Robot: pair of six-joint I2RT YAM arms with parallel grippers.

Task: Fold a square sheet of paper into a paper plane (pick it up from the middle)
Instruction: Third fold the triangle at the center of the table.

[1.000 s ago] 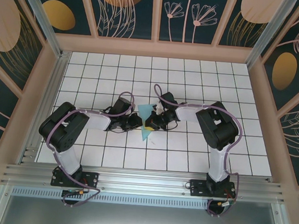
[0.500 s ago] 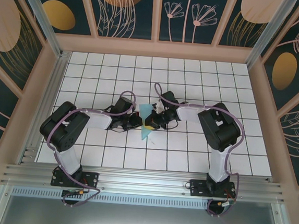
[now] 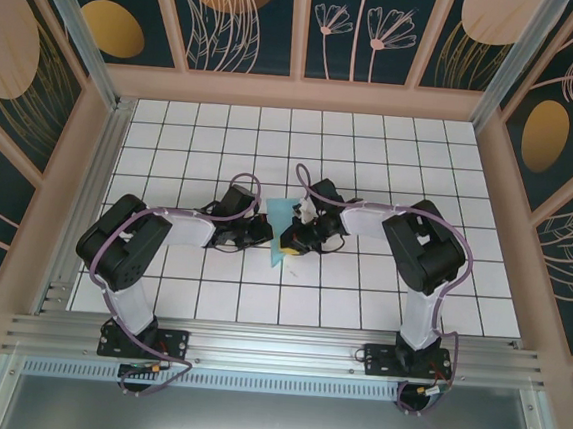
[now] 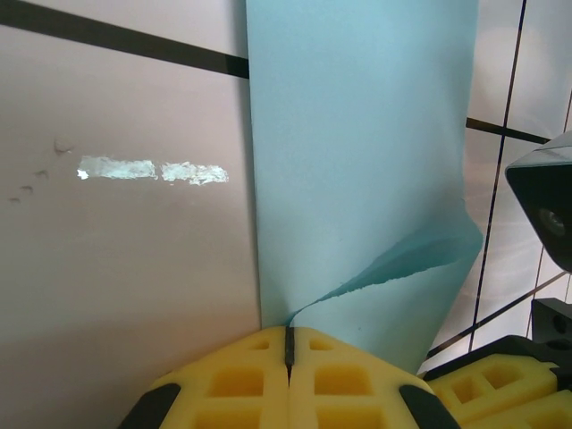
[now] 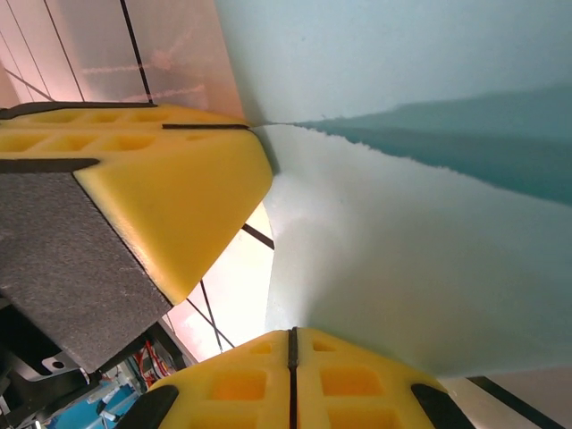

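Paper sheet point(image 3: 280, 214), partly torn, lies mid table point(image 3: 392, 154) w/ long axis near-far, pinched from the left by left gripper point(image 4: 289, 350) & from the right by right gripper point(image 5: 291, 344), both equally close.

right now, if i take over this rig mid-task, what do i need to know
Left gripper: shut, pinching an edge of the paper.
Right gripper: nearly shut on the same paper, close beside the left one.
Paper: middle of the table, between the two grippers, with one layer curling up from the pinch.
Done: both grippers hold the sheet. It looks narrower than a square, and a tear has been started.
Left: the rest of the tear, then the folds to a pointed dart. How many, I cannot tell.
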